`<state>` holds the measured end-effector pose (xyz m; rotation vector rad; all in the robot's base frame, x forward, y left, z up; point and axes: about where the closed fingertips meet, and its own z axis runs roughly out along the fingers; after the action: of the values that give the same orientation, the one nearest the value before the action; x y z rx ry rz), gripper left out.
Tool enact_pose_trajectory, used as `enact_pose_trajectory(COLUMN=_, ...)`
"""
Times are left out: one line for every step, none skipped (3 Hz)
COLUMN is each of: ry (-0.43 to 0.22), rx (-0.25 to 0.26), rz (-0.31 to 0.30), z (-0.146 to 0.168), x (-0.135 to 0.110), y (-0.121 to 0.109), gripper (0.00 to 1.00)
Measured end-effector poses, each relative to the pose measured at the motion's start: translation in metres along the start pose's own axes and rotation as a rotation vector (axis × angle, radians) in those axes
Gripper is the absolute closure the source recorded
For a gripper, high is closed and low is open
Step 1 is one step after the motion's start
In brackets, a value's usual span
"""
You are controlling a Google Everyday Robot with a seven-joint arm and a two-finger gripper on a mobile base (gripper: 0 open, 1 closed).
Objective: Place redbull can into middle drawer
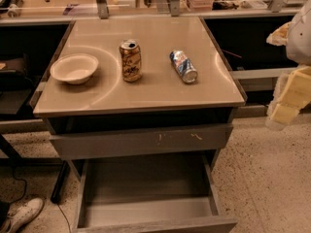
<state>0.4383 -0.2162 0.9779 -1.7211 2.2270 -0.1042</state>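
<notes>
Closest to the camera is the middle drawer (146, 186). It's pulled way out, with a bare grey inside and a plain front panel at the bottom edge of the view. There's a white sneaker (22, 215) on the speckled floor (272, 178) off to the lower left.

Just above the open drawer is the other drawer front (141, 141), the one with yellowish scratches, and that one's pushed in.

My gripper (284, 106) is over at the right edge of the view, out past the table's right side and not touching anything. Honestly can't tell whether it's open or closed from here, but it isn't holding anything.

Up on the beige tabletop (146, 93), left to right: a white bowl (74, 68), a gold can (130, 60) standing upright, then the redbull can (183, 66) lying on its side with its silver end pointing toward the front right. All three sit apart from each other, and the redbull can is the one nearest my side.

Behind the table there's a long shelf (73, 6) with clutter I can't make out.
</notes>
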Motion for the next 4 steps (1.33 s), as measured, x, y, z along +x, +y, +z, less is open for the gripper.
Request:
enact_pose_trajectory(ry=0.000, rx=0.000, rz=0.000, z=0.000, x=0.000, y=0.000, gripper=0.00)
enact_pose_trajectory(ry=-0.001, rx=-0.003, rz=0.026, z=0.002, x=-0.005, y=-0.004, gripper=0.00)
enact_pose_trajectory(ry=0.024, rx=-0.052, rz=0.097, z=0.018, x=-0.015, y=-0.023, gripper=0.00)
enact_pose_trajectory(ry=0.062, rx=-0.106, rz=0.163, z=0.041, x=-0.039, y=-0.043, gripper=0.00)
